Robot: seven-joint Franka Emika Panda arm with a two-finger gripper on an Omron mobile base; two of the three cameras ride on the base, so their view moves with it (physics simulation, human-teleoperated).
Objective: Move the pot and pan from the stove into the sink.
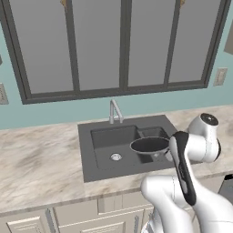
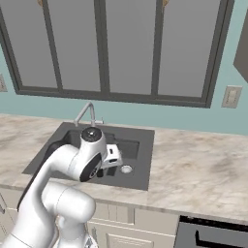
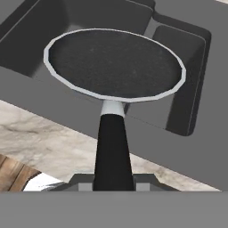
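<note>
claw [image 3: 113,185]: closed on handle of the pan [image 3: 115,64] | pan: level, above the sink [image 1: 102,136], right side | handle axis: straight from claw to basin | next: lower

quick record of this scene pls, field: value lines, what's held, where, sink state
held item: pan, gripped by its long black handle
claw: claw shut on the handle's end
pan position: held above the sink, over its right part, not yet resting in the basin
pan tilt: about level, open side up
pan contents: none
sink: dark grey basin with a drain and a smaller raised section to its right
faucet: faucet behind the basin
surroundings: pale marbled counter, window above
pot: cannot tell from these views
</note>
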